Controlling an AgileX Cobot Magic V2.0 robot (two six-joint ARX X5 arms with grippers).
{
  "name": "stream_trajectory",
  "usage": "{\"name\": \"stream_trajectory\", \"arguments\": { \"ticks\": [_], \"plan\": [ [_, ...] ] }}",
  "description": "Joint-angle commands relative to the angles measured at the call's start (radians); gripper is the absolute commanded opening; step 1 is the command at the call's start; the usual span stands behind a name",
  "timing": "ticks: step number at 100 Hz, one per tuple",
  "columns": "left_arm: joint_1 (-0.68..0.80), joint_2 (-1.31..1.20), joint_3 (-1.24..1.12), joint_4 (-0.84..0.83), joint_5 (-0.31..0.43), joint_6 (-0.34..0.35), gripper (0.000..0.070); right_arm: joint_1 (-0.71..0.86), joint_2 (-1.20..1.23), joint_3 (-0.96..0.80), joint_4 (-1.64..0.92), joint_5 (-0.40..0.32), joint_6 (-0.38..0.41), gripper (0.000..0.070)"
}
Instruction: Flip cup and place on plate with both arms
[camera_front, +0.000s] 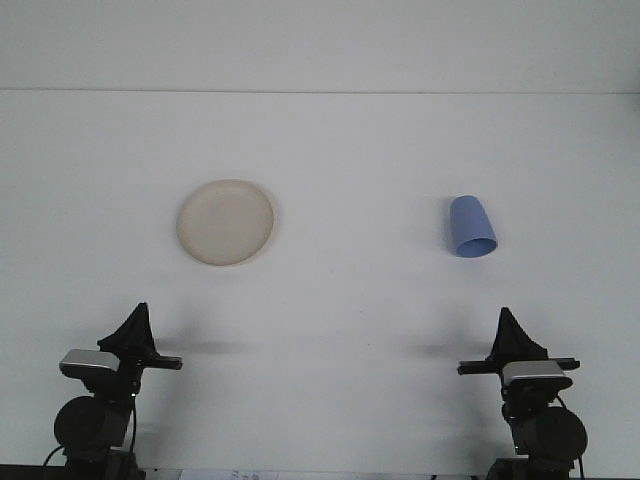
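Sideways blue cup (471, 226), mouth toward robot

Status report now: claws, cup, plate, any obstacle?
Left claw and right claw low, holding nothing. Blue cup apart from cream plate. Nothing between them.

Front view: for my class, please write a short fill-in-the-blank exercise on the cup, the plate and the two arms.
1. The blue cup sits on the table's ____ side.
2. The cream plate holds ____.
3. The cup's colour is ____.
4. The left gripper and the right gripper both sit ____ the camera than the cup.

Missing words: right; nothing; blue; nearer
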Motion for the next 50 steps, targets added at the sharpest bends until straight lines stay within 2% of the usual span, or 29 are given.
{"name": "stream_trajectory", "arguments": {
  "ticks": [1,25,40,50],
  "plan": [
    [0.001,-0.001,-0.019,0.01,0.006,0.007,0.0012,0.0,-0.001,-0.002,0.032,0.003,0.007,0.0],
    [0.001,-0.001,-0.019,0.01,0.006,0.008,0.0012,0.0,0.016,0.095,-0.019,0.004,0.021,0.0],
    [0.001,-0.001,-0.019,0.01,0.006,0.008,0.0012,0.0,0.122,0.272,-0.192,0.004,0.08,0.0],
    [0.001,-0.001,-0.019,0.01,0.006,0.008,0.0012,0.0,0.246,0.417,-0.311,0.003,0.08,0.0]
  ]
}}
